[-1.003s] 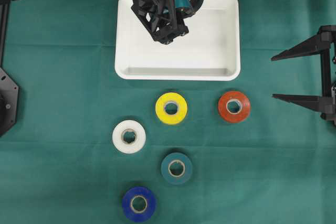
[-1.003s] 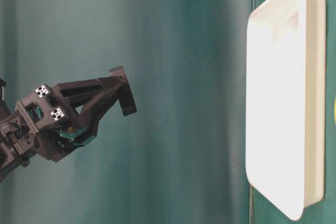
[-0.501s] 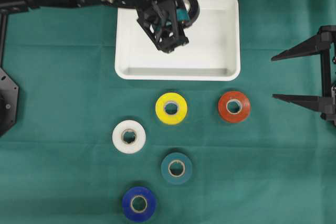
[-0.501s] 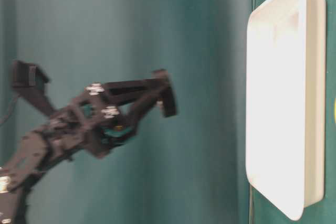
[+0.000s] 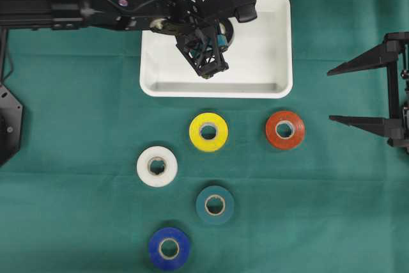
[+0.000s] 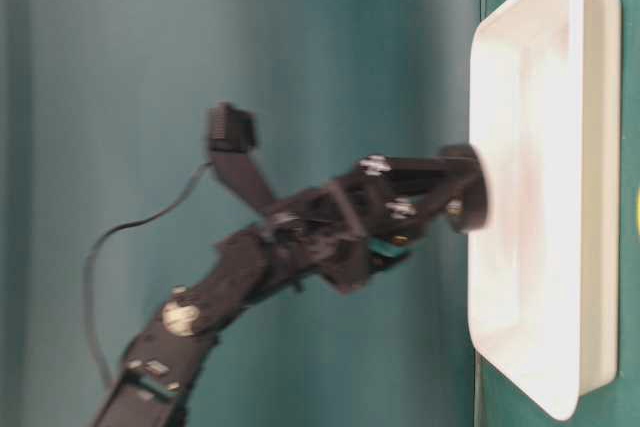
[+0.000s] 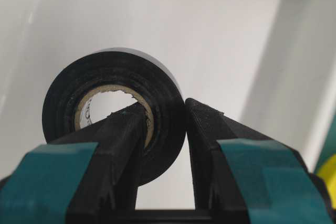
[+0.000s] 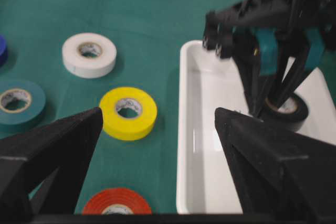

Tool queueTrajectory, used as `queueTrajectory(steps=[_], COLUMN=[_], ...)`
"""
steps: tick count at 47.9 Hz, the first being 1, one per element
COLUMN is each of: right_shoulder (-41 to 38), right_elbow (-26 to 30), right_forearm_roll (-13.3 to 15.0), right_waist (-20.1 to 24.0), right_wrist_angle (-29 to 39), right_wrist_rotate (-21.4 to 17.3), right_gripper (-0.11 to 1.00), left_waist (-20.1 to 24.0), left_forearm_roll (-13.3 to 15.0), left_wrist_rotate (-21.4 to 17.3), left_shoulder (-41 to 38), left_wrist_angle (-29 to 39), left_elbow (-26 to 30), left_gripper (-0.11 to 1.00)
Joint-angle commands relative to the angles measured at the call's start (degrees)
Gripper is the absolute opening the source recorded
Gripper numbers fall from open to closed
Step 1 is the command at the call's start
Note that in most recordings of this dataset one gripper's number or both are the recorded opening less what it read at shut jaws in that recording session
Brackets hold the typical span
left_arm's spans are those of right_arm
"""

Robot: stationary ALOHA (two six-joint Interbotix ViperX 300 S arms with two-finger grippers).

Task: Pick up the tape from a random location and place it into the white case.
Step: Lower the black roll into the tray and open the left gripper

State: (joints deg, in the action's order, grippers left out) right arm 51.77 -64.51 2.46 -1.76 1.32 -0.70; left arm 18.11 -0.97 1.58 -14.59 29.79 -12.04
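Left pincer (image 7: pixel 160 129) clamped tight, arm stretched forward (pointing down); right pincer (image 5: pixel 361 93) spread wide, level.

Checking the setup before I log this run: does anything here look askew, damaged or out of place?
Nothing stands out. The left gripper holds the black tape by its wall inside the white case; five other rolls lie flat on the green cloth, and the right gripper waits open.
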Motion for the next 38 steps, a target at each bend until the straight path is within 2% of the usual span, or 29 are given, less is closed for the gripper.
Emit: queueTrajectory(steps=[1, 12, 38], right_shoulder=[-0.26, -0.26, -0.26], right_elbow=[1.23, 1.23, 1.32], right_forearm_roll=[0.18, 0.18, 0.09], right_waist=[0.0, -0.09, -0.09], right_wrist_angle=[-0.44, -0.53, -0.88], right_wrist_rotate=[0.09, 0.09, 0.0], right_gripper=[0.91, 0.91, 0.91], left_waist=[0.79, 1.05, 0.79], left_forearm_roll=[0.18, 0.26, 0.26], left_wrist_rotate=[0.0, 0.0, -0.09], left_shoulder=[0.0, -2.55, -2.72], left_wrist_angle=[-0.88, -2.11, -2.55], left_elbow=[0.18, -0.09, 0.0], left_gripper=[0.18, 0.18, 0.18])
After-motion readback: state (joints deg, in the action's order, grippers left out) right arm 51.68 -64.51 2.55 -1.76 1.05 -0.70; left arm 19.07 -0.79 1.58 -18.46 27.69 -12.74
